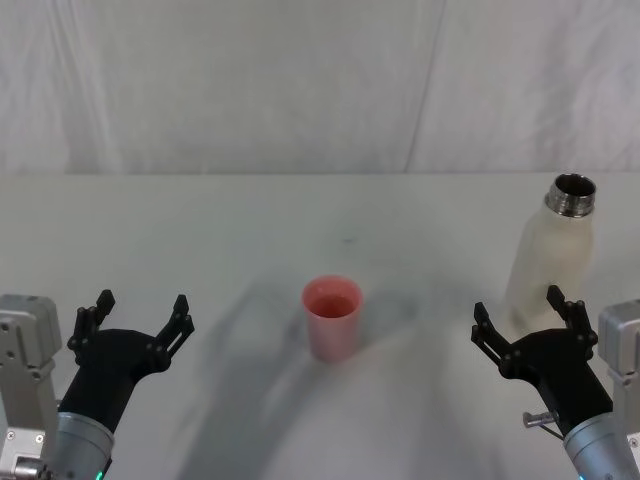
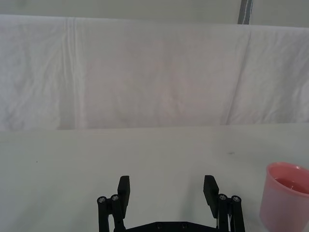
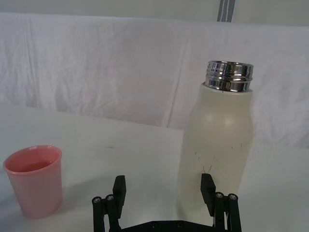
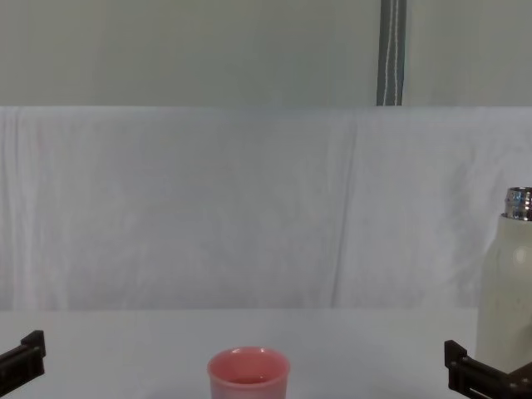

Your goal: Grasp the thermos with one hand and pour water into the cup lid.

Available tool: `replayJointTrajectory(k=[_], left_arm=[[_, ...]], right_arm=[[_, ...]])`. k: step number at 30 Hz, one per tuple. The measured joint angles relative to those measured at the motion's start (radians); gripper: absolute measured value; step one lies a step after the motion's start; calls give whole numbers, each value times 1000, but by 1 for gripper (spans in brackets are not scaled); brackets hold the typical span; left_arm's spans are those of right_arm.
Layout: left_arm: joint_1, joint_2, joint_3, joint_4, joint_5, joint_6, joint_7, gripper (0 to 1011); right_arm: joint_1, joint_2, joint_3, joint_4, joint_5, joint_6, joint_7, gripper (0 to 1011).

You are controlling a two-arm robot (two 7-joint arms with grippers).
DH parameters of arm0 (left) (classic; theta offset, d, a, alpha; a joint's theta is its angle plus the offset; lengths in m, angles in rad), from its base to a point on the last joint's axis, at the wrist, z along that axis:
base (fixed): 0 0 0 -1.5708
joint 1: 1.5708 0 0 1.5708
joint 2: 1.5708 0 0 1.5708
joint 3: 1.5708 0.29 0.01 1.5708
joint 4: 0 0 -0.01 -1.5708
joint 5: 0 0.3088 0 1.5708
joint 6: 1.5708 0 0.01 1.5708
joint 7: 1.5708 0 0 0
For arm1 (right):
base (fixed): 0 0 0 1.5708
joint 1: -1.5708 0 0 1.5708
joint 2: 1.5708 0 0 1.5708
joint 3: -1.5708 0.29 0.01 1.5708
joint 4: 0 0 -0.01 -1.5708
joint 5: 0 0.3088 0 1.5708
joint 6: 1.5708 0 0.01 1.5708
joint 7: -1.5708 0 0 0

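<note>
The cream-white thermos (image 1: 552,255) stands upright at the right of the table, its steel neck uncapped; it rises tall in the right wrist view (image 3: 217,145) and stands at the right edge of the chest view (image 4: 505,291). The pink cup lid (image 1: 332,317) sits upright mid-table, with liquid in it, and appears as the cup lid (image 3: 35,179) and the cup lid (image 2: 285,197) in the wrist views. My right gripper (image 1: 526,320) is open just in front of the thermos, not touching it. My left gripper (image 1: 137,315) is open at the front left, away from both.
A white cloth hangs as a backdrop behind the table. Bare tabletop lies between the cup lid and each gripper.
</note>
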Motion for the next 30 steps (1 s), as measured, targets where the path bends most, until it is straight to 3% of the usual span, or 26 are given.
replayJointTrajectory(k=[17, 30], left_arm=[[0, 0, 0, 0, 0, 0, 0, 1001], [0, 0, 0, 0, 0, 0, 0, 1001]], right_arm=[[-49, -20, 85, -28, 17, -30, 43, 1000], [-9, -57, 122, 33, 16, -59, 86, 1000]])
